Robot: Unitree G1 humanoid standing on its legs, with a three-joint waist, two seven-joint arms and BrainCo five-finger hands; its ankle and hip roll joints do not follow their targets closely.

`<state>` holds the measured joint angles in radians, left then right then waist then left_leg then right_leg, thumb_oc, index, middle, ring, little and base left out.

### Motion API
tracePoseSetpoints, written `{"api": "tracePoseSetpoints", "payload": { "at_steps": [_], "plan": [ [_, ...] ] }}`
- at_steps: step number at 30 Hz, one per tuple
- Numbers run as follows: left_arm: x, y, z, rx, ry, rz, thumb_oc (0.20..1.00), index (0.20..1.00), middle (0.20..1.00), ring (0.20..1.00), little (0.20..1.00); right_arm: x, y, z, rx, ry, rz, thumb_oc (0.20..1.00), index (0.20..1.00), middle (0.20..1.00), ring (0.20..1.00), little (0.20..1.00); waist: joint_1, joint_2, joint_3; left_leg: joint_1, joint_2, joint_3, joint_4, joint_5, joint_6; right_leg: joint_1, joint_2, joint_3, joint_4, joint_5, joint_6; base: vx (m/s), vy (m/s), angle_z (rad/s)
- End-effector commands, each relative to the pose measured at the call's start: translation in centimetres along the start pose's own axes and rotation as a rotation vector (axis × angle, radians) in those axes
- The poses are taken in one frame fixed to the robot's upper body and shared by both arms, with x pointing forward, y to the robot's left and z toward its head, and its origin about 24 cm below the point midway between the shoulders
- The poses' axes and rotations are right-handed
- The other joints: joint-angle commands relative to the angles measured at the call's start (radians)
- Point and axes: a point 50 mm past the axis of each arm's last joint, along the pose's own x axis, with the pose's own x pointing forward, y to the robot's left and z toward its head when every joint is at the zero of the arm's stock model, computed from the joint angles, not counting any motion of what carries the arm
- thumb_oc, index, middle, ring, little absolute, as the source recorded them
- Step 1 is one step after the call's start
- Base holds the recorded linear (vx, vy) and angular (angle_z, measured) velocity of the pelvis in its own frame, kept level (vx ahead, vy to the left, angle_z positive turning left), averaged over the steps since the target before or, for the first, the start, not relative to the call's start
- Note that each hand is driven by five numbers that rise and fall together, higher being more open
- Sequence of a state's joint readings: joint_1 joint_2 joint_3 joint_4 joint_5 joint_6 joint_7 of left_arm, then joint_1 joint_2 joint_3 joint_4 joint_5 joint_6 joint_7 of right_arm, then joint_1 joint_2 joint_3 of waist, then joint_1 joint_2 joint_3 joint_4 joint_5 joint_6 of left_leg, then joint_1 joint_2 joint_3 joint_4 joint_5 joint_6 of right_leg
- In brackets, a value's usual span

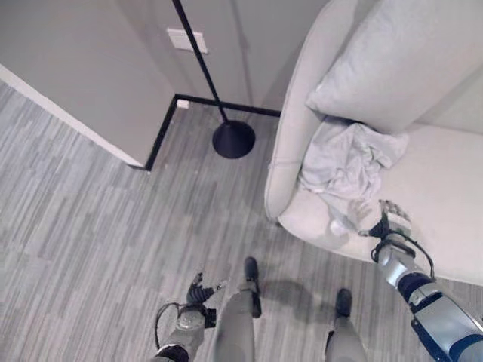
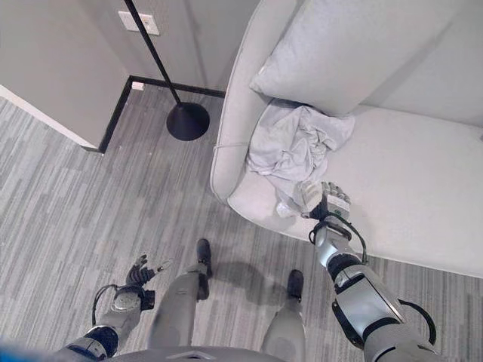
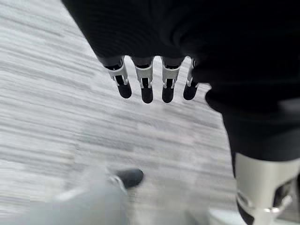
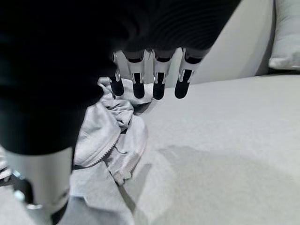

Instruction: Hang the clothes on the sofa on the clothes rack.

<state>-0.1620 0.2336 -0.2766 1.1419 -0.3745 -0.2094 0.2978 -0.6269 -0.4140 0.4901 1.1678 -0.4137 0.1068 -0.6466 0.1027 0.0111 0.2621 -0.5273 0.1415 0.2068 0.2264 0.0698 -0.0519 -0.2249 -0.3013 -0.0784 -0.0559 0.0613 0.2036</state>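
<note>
Left hand: left hand (image 2: 139,271) hangs low beside the robot over the striped floor (image 1: 90,241), fingers relaxed and spread, holding nothing.
Right hand: right hand (image 2: 326,202) reaches over the sofa's front edge; the right wrist view shows its fingers (image 4: 138,83) beside the cloth, nothing grasped.
Garment: light grey garment (image 2: 294,147) lies crumpled on the sofa (image 2: 423,196) seat by the armrest, below the cushion (image 2: 339,53); a zipper edge (image 4: 105,152) trails toward the hand.
Rack: black pole on a round base (image 1: 232,139) stands on the floor beside the sofa arm, well apart from the garment.
Risk: closing on only the trailing zipper edge would, in my judgement, give a thin hold; the bunched cloth could slip free or drag on the floor on the way to the rack.
</note>
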Motion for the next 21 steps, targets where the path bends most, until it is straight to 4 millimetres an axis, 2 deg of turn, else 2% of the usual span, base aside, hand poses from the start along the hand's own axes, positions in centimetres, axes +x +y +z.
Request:
{"api": "tracePoseSetpoints", "payload": {
  "at_steps": [1, 2, 3, 5, 6, 7, 8, 9, 10, 11, 12, 15, 16, 21],
  "plan": [
    [-0.1, -0.4, 0.2, -0.021, -0.014, 0.030, 1.000, 1.000, 1.000, 1.000, 1.000, 2.7, -4.9, -0.5, 0.006, 0.050, -0.230, 1.000, 1.000, 1.000, 1.000, 1.000, 0.044, 0.028, -0.018, -0.158, 0.069, -0.094, 0.115, -0.009, -0.054, 0.033, -0.043, -0.011, 0.020, 0.046, -0.012, 0.04, 0.028, -0.01],
    [-0.1, -0.5, 0.1, -0.017, -0.011, 0.031, 1.000, 1.000, 1.000, 1.000, 1.000, 2.9, -5.3, -1.0, -0.003, 0.079, -0.255, 1.000, 1.000, 1.000, 1.000, 1.000, 0.050, 0.035, -0.019, -0.176, 0.067, -0.097, 0.129, -0.013, -0.052, 0.028, -0.046, -0.015, 0.019, 0.048, -0.011, 0.13, 0.030, 0.04],
    [-0.2, -0.6, 0.4, -0.018, -0.033, 0.028, 1.000, 1.000, 1.000, 1.000, 1.000, 3.7, -7.1, -2.4, -0.001, 0.155, -0.321, 1.000, 1.000, 1.000, 1.000, 1.000, 0.076, 0.054, -0.018, -0.202, 0.058, -0.109, 0.167, -0.048, -0.060, 0.037, -0.056, -0.026, 0.011, 0.037, -0.008, 0.13, 0.039, 0.08],
    [-0.2, -0.7, 0.6, -0.021, -0.043, 0.023, 1.000, 1.000, 1.000, 1.000, 1.000, 3.9, -7.8, -2.7, 0.005, 0.175, -0.347, 1.000, 1.000, 1.000, 1.000, 1.000, 0.082, 0.062, -0.016, -0.215, 0.054, -0.110, 0.177, -0.053, -0.058, 0.036, -0.060, -0.029, 0.010, 0.037, -0.007, 0.08, 0.043, 0.19],
    [-0.3, -0.9, 1.4, -0.038, -0.088, 0.012, 1.000, 1.000, 1.000, 1.000, 1.000, 4.3, -9.2, -3.5, 0.015, 0.208, -0.409, 1.000, 1.000, 1.000, 1.000, 1.000, 0.093, 0.079, -0.012, -0.241, 0.045, -0.111, 0.201, -0.064, -0.055, 0.030, -0.072, -0.037, 0.010, 0.038, -0.002, 0.03, 0.037, 0.20],
    [-0.3, -0.9, 1.4, -0.038, -0.088, 0.012, 1.000, 1.000, 1.000, 1.000, 1.000, 4.3, -9.2, -3.5, 0.015, 0.208, -0.409, 1.000, 1.000, 1.000, 1.000, 1.000, 0.093, 0.079, -0.013, -0.242, 0.045, -0.112, 0.202, -0.064, -0.055, 0.030, -0.072, -0.037, 0.010, 0.038, -0.002, 0.04, 0.049, 0.16],
    [-0.4, -1.2, 2.0, -0.040, -0.121, -0.006, 1.000, 1.000, 1.000, 1.000, 1.000, 4.5, -10.2, -4.0, 0.019, 0.223, -0.445, 1.000, 1.000, 1.000, 1.000, 1.000, 0.100, 0.088, -0.011, -0.253, 0.037, -0.112, 0.211, -0.069, -0.053, 0.027, -0.078, -0.040, 0.009, 0.036, -0.002, 0.04, 0.053, 0.12],
    [-0.6, -1.3, 2.7, -0.044, -0.164, -0.029, 1.000, 1.000, 1.000, 1.000, 1.000, 4.9, -12.2, -4.9, 0.053, 0.263, -0.515, 1.000, 1.000, 1.000, 1.000, 1.000, 0.114, 0.108, -0.008, -0.280, 0.021, -0.109, 0.235, -0.081, -0.050, 0.021, -0.092, -0.047, 0.007, 0.038, 0.003, 0.06, 0.078, 0.14],
    [-0.7, -1.3, 2.9, -0.039, -0.178, -0.038, 1.000, 1.000, 1.000, 1.000, 1.000, 5.2, -13.3, -5.4, 0.076, 0.283, -0.544, 1.000, 1.000, 1.000, 1.000, 1.000, 0.120, 0.118, -0.007, -0.294, 0.013, -0.107, 0.246, -0.086, -0.049, 0.019, -0.100, -0.051, 0.004, 0.038, 0.006, 0.05, 0.067, 0.15],
    [-0.7, -1.3, 2.9, -0.039, -0.178, -0.039, 1.000, 1.000, 1.000, 1.000, 1.000, 5.2, -13.4, -5.4, 0.076, 0.283, -0.544, 1.000, 1.000, 1.000, 1.000, 1.000, 0.121, 0.118, -0.008, -0.295, 0.013, -0.108, 0.247, -0.087, -0.049, 0.019, -0.100, -0.051, 0.004, 0.038, 0.006, 0.04, 0.093, 0.13],
    [-0.8, -1.1, 2.6, -0.034, -0.172, -0.045, 1.000, 1.000, 1.000, 1.000, 1.000, 5.6, -15.3, -6.0, 0.123, 0.302, -0.589, 1.000, 1.000, 1.000, 1.000, 1.000, 0.130, 0.137, -0.002, -0.318, -0.003, -0.102, 0.262, -0.095, -0.045, 0.013, -0.118, -0.062, -0.002, 0.044, 0.014, 0.04, 0.104, 0.13],
    [-0.8, -0.9, 2.1, -0.027, -0.157, -0.046, 1.000, 1.000, 1.000, 1.000, 1.000, 5.8, -16.4, -6.2, 0.174, 0.310, -0.605, 1.000, 1.000, 1.000, 1.000, 1.000, 0.135, 0.152, 0.002, -0.340, -0.015, -0.096, 0.275, -0.105, -0.040, 0.004, -0.133, -0.070, -0.006, 0.050, 0.020, 0.03, 0.106, 0.09],
    [-0.8, -0.7, 1.8, -0.023, -0.146, -0.042, 1.000, 1.000, 1.000, 1.000, 1.000, 6.2, -17.4, -5.9, 0.244, 0.291, -0.608, 1.000, 1.000, 1.000, 1.000, 1.000, 0.140, 0.168, 0.012, -0.372, -0.025, -0.088, 0.302, -0.119, -0.034, -0.012, -0.149, -0.074, -0.007, 0.059, 0.025, 0.01, 0.075, 0.06],
    [-0.9, -1.1, 2.4, -0.061, -0.171, -0.065, 1.000, 1.000, 1.000, 1.000, 1.000, 6.5, -18.5, -6.2, 0.328, 0.299, -0.582, 1.000, 1.000, 1.000, 1.000, 1.000, 0.148, 0.191, 0.032, -0.443, -0.048, -0.073, 0.347, -0.136, -0.024, -0.041, -0.178, -0.093, -0.009, 0.073, 0.034, 0.01, 0.066, 0.03]
  ]
}}
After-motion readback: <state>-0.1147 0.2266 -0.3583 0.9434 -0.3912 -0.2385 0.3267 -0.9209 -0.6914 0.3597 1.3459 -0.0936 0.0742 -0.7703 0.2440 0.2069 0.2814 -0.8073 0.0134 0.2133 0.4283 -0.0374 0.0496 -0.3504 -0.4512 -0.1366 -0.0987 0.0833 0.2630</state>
